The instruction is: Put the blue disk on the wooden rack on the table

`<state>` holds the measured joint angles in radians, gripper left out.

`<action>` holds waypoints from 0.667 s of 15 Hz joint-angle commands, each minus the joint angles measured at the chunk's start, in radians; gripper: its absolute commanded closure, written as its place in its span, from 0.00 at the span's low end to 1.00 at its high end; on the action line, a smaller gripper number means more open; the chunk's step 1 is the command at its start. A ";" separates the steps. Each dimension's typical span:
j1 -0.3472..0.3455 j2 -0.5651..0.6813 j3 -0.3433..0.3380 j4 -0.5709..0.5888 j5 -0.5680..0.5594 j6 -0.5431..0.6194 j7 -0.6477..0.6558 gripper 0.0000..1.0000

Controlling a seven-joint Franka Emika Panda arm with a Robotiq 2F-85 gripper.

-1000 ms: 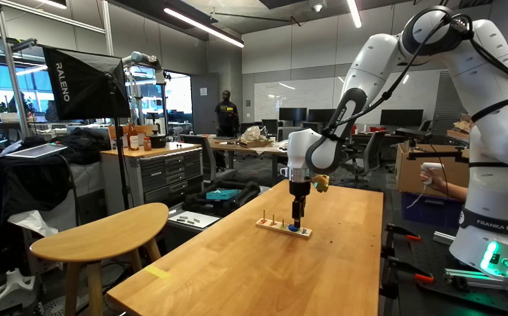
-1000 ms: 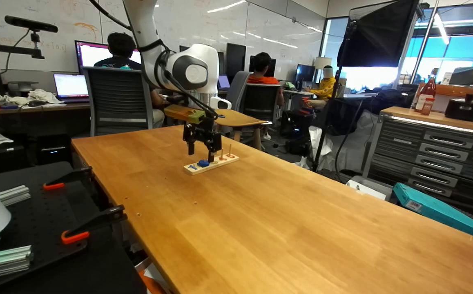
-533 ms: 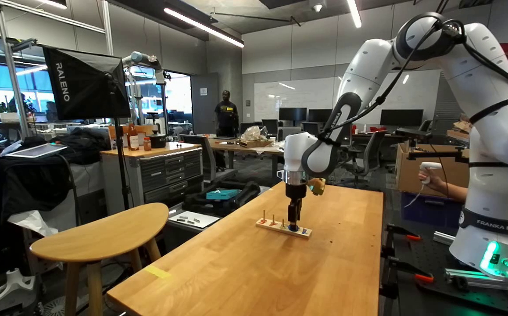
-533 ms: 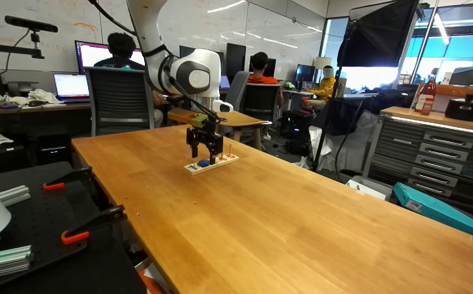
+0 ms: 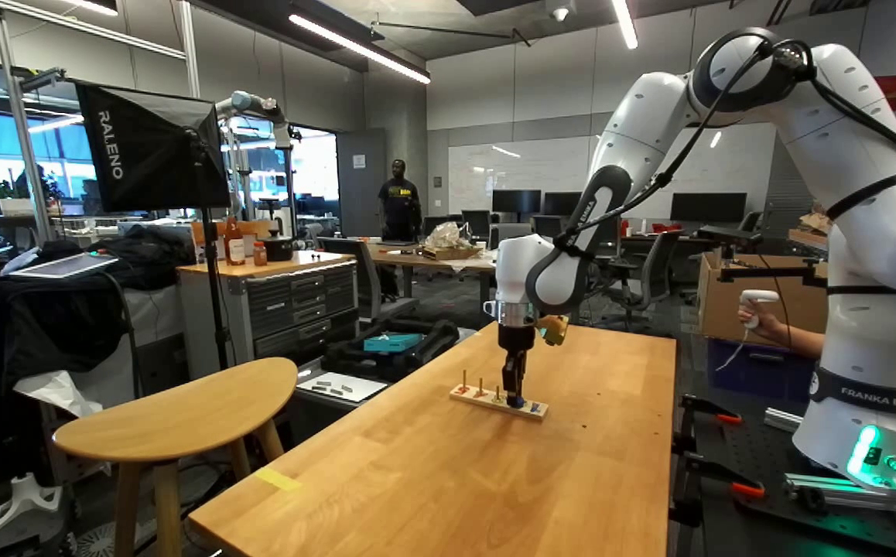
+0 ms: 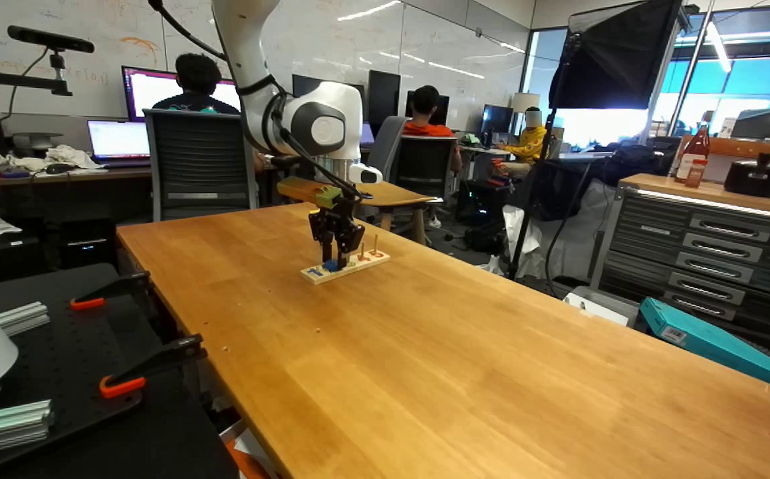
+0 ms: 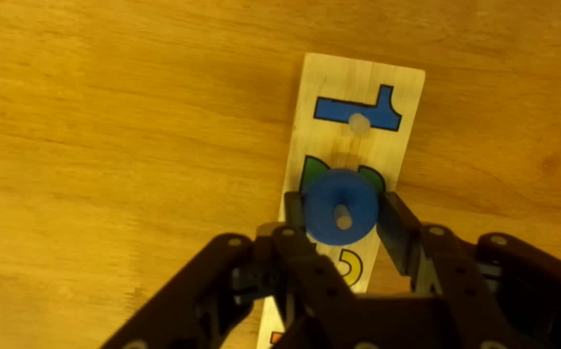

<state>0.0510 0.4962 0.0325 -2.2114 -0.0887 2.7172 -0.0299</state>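
In the wrist view the gripper [image 7: 341, 209] was clenched on the blue disk [image 7: 326, 191], its two fingers [image 7: 294, 208] set against opposite sides of the rim. The disk was at the wooden rack [image 7: 334, 72], around a peg [image 7: 343, 219] whose pale tip showed at its middle, and it partly covered a green figure [image 7: 313, 170] printed on the wood. How far down the peg it sat could not be told from there, though in both exterior views it looked low, close to the wood.

Just beside the disk, toward one end of the rack, another peg [image 7: 359, 124] rose by a blue numeral 1 [image 7: 338, 109]; on the disk's far side from it a yellow figure [image 7: 356, 266] showed, partly hidden by the gripper.

The rack lay flat on the tabletop [image 5: 494, 487]. In an exterior view three more pegs [image 5: 480, 384] stood upright along it in a row, and the disk was only a small dark-blue patch at the fingers' ends. Whether these touched the rack could not be made out.

The white arm [image 5: 641, 131] reached over the tabletop from its base [image 5: 827, 441], where a green light [image 5: 862, 451] glowed, and the gripper pointed down. A strip of yellow tape [image 5: 278, 479] was stuck near a corner of the tabletop, and beside it stood an oval-topped table [image 5: 177, 410]
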 commanded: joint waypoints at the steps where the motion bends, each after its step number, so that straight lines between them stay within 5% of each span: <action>1: -0.005 0.032 0.002 0.041 0.021 -0.001 0.003 0.82; 10: -0.006 -0.087 0.011 0.048 0.043 -0.045 0.008 0.82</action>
<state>0.0494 0.4594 0.0448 -2.1778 -0.0635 2.7133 -0.0298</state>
